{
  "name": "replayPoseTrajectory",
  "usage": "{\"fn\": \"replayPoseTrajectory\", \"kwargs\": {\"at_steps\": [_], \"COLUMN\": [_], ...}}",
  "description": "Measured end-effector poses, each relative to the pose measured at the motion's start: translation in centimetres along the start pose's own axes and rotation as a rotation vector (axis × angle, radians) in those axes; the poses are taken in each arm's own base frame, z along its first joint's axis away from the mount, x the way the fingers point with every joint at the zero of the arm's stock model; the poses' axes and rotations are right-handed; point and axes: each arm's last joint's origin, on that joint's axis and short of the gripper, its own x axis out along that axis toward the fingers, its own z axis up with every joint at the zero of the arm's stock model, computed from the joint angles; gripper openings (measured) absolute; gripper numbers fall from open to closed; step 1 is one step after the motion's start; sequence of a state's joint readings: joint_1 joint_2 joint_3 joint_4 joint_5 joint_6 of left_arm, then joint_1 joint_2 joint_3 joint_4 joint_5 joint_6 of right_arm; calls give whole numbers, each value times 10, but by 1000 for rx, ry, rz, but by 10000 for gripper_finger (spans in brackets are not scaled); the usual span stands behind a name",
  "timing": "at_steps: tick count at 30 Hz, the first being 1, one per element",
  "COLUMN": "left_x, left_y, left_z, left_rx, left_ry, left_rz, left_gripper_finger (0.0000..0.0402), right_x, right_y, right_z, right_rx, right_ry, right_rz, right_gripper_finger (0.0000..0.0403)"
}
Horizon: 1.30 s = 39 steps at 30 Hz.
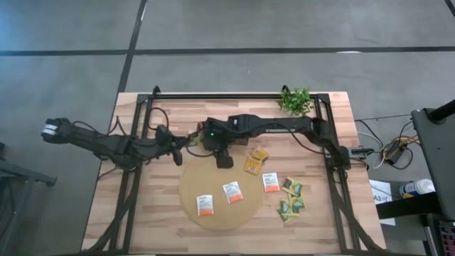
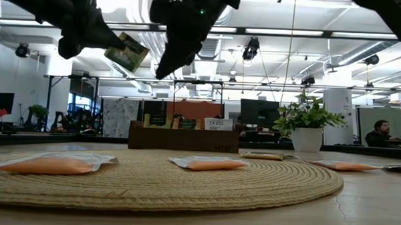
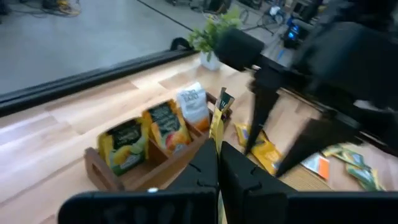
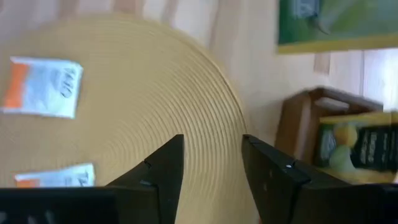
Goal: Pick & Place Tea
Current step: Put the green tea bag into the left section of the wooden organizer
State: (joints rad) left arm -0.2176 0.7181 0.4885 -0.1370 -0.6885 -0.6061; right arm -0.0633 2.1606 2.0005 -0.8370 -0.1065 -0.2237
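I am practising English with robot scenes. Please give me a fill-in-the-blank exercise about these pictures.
1. The left gripper holds one tea sachet above the ____ tray.
2. The right gripper has its fingers ____, holding nothing.
3. Two white-and-orange sachets lie on the round ____.
4. The small plant stands at the table's ____ edge.

Missing words: wooden; open; mat; far

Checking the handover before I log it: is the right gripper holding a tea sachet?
No. In its wrist view the right gripper stands open with only the round mat showing between its fingers; the left gripper pinches the green sachet.
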Motion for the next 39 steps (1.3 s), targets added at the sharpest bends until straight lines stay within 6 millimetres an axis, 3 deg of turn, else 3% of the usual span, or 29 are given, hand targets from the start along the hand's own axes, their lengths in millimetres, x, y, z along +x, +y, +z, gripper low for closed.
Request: {"fn": "replayPoseTrajectory", "kwargs": {"at_steps": [7, 13, 18, 21, 29, 39], "left_x": [-1, 5, 22, 32, 46, 66], "left_y": [4, 10, 27, 45, 89, 102], "left_z": [-1, -5, -10, -9, -10, -11], "left_rx": [-16, 57, 50, 8, -97, -42], "left_ry": [-13, 6, 9, -46, -69, -23], "left_rz": [48, 49, -31, -82, -235, -271], "left_gripper_finger": [0, 0, 0, 0, 0, 0], "right_x": [-13, -48, -62, -64, -64, -64], "right_y": [-6, -35, -68, -80, -81, -98], "right_z": [-10, -28, -42, -46, -46, -55], "right_rx": [127, 314, 463, 517, 565, 662], "right_ry": [-232, -406, -464, -472, -473, -486], "right_rz": [-42, -100, -83, -63, -45, -16], "right_gripper_finger": [153, 153, 153, 153, 153, 153]}}
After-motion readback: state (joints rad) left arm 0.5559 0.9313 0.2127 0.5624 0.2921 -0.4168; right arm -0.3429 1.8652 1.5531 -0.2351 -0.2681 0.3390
